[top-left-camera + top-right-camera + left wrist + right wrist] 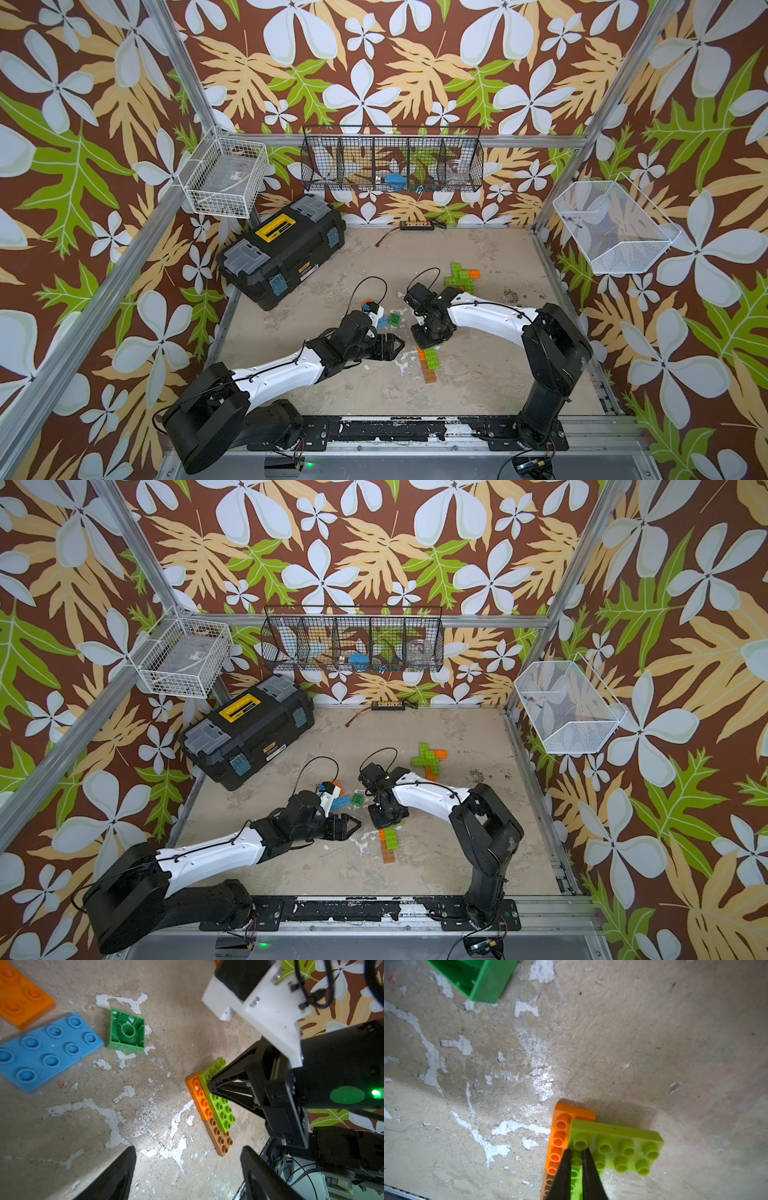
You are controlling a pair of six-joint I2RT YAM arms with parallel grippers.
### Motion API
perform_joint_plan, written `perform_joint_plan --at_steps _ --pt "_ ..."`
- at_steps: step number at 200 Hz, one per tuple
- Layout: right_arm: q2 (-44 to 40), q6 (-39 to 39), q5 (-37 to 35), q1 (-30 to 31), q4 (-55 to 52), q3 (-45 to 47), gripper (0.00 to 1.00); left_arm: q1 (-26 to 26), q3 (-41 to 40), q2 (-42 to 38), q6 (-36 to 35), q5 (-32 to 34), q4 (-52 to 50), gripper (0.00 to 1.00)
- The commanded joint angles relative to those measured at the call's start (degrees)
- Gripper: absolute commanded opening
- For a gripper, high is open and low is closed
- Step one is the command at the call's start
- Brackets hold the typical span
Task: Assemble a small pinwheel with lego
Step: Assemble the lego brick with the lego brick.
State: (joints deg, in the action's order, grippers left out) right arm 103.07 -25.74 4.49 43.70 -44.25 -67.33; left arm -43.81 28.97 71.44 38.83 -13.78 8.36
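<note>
Lego stack (216,1109), lying on the table (478,374) near its middle, is where the work is. The right gripper (576,1152) stands over it with jaws together. Its tips are planted among the studs at one end of a lime brick (614,1147) laid crosswise over an orange brick (560,1136), and it is clamped on nothing that I can make out. Beneath and alongside run a second lime brick (223,1113) and a tan-brown brick (220,1138). I judge this to be the pressing-home of a crosswise blade. Its far end overhangs bare table, so a hard push there could tip it. The next move likely calls for a straight lift off the studs without dragging the brick askew, then a trip for another piece. The left gripper (188,1155) hovers just beside the stack with jaws wide apart and empty, well placed to steady the base. Near it lie loose pieces: a dark green square (126,1030) with its hollow side up, which would probably need turning over before use, a blue plate (47,1051) and an orange plate (22,995). Farther back, well apart, sits a cluster of lime and orange bricks (461,274). The two wrists are close together, so crowding between the arms is the main obstacle. The black toolbox (282,253) at the back is clear of all this.
</note>
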Motion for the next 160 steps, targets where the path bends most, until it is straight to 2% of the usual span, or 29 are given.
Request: perform_joint_plan --at_steps 1,62,119,160 --pt "0.29 1.92 0.49 -0.05 -5.02 0.75 0.11 0.13 0.98 0.56 -1.08 -0.34 0.67 0.81" --pt "0.98 2.29 -1.17 -0.06 -5.76 -0.14 0.12 0.13 1.63 0.76 -0.64 1.27 0.48 0.82" --pt "-2.4 -4.5 -8.64 -0.08 -7.96 -3.7 0.17 3.18 1.43 -1.5 -0.95 3.33 -1.72 0.82" --pt "-4.63 -6.33 -6.46 -0.1 -5.52 -2.98 0.26 3.69 1.99 -1.17 -1.16 3.22 -2.46 0.83"
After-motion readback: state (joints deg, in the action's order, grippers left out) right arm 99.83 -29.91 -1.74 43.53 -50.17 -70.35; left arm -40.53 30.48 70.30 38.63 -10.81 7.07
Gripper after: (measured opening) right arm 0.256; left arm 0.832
